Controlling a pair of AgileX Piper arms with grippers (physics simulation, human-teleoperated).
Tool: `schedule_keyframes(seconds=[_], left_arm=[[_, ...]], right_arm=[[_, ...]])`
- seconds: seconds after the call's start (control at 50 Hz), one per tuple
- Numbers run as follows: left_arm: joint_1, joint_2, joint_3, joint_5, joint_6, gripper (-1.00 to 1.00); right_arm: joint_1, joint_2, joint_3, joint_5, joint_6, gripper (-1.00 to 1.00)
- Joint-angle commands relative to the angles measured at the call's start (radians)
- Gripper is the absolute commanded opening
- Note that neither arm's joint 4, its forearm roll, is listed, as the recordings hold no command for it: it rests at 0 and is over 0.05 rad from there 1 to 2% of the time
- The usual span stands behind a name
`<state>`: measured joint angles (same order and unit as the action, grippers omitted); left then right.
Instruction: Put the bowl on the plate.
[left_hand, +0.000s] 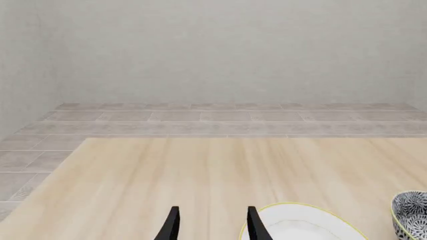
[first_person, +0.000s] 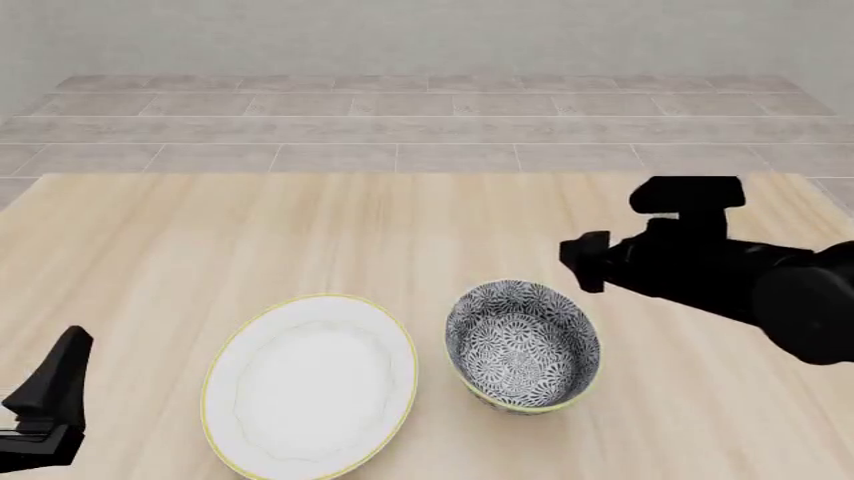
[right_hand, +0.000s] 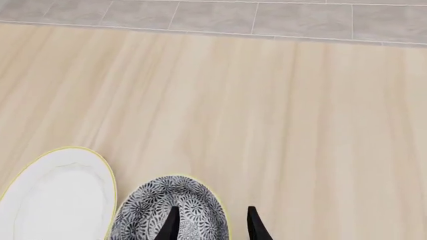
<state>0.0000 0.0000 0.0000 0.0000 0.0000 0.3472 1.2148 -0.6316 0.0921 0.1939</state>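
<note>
- Bowl (first_person: 523, 345) sits upright on the surface (first_person: 267, 230), just right of the plate (first_person: 310, 385), not yet on it.
- I have the right gripper (right_hand: 210, 222) above the bowl's rim, fingers apart, seemingly lined up to straddle the wall.
- Left gripper (left_hand: 210, 225) idles open nearby.

Your right arm (first_person: 721, 265) reaches in from the right, raised above the table, wrist pointing left and forward; its gripper (right_hand: 210, 222) shows two dark fingers parted. Your left gripper (left_hand: 210, 225) sits low at the near left edge, fingers likewise spread, nothing between them.
</note>
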Motion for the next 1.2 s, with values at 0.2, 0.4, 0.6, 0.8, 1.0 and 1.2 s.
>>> schedule_keyframes(seconds=[0.2,0.4,0.6,0.8,1.0,1.2], left_arm=[[0.0,0.0,0.0,0.0,0.0,1.0],[0.0,0.0,0.0,0.0,0.0,1.0],[0.0,0.0,0.0,0.0,0.0,1.0],[0.0,0.0,0.0,0.0,0.0,1.0],[0.0,0.0,0.0,0.0,0.0,1.0],[0.0,0.0,0.0,0.0,0.0,1.0]], right_arm=[[0.004,0.045,0.055,-0.06,0.038,1.0],[-0.001,0.057,0.064,-0.074,0.056,1.0],[0.017,0.131,0.1,-0.138,0.072,1.0],[0.024,0.173,0.13,-0.178,0.081,1.0],[0.017,0.172,0.137,-0.183,0.075,1.0],[0.022,0.186,0.156,-0.208,0.085,1.0]])
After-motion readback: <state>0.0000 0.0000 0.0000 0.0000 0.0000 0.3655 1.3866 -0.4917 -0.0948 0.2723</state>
